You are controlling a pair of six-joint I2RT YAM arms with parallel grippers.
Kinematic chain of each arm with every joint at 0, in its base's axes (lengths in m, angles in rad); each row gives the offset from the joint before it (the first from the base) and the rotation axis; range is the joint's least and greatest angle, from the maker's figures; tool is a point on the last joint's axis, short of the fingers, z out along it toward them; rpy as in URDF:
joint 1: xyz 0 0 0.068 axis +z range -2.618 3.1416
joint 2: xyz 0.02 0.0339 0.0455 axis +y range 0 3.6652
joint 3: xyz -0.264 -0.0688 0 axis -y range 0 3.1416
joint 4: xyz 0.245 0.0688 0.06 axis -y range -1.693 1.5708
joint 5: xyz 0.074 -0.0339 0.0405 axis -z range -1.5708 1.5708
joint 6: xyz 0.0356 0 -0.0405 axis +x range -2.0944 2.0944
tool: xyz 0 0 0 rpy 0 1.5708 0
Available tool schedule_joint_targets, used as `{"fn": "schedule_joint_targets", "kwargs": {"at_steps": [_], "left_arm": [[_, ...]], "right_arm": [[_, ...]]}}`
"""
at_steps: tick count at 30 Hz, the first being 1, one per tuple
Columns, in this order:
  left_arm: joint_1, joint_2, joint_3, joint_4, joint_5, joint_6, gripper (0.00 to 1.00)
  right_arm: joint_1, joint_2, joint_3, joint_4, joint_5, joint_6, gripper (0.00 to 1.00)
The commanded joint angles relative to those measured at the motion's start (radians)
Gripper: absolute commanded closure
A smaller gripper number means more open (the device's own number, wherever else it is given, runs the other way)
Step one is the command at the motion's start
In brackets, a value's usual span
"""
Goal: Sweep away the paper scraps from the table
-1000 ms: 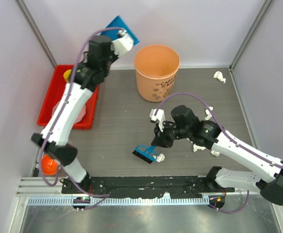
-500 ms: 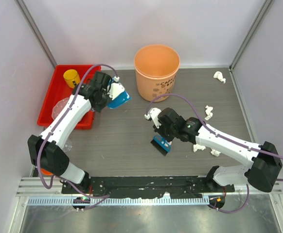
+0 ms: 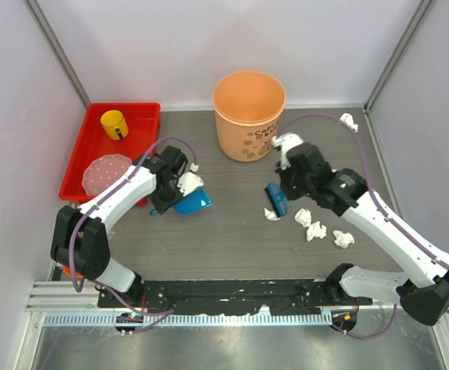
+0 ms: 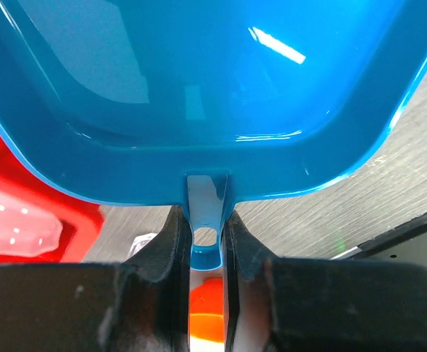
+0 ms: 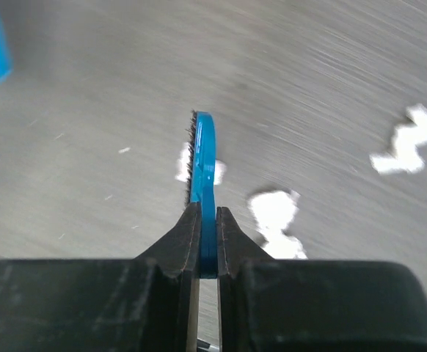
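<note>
Whereas a moment ago the glossy blue plastic dustpan (image 3: 192, 203) hung near the orange bucket (image 3: 248, 116), the left gripper (image 4: 206, 246), pinching its handle, has lowered it toward the dark gray wood-grain table (image 3: 224, 243). The right gripper (image 5: 207, 246), clamped on the small blue brush (image 3: 275, 198), has swung right beside four crumpled white paper scraps (image 3: 315, 230); a fifth lies in the far corner. Sweeping can probably begin.

Orange bucket (image 3: 240, 139) at the back, red tray (image 3: 138, 127) far left holding yellow cup (image 3: 114, 123) and pink disc (image 3: 106, 168)
</note>
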Motion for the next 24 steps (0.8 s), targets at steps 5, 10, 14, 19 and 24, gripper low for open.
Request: {"fn": "schedule_joint_targets", "kwargs": {"at_steps": [5,10,14,19,24], "left_arm": [[-0.206,0.106,-0.041,0.108,0.055,-0.022,1.00],[-0.264,0.224,0.001,0.116,0.080,-0.029,1.00],[-0.304,0.270,0.025,0.102,0.089,-0.012,1.00],[-0.327,0.310,0.070,0.084,0.168,-0.006,1.00],[-0.359,0.380,0.120,0.066,0.172,0.001,1.00]], "right_arm": [[-0.313,0.044,0.032,-0.274,0.452,0.204,0.99],[-0.434,0.153,0.074,-0.314,0.444,0.244,0.99],[-0.456,0.225,0.022,-0.308,0.416,0.305,0.99],[-0.456,0.245,0.003,-0.306,0.406,0.336,0.99],[-0.421,0.208,-0.075,-0.176,0.155,0.317,0.99]]}}
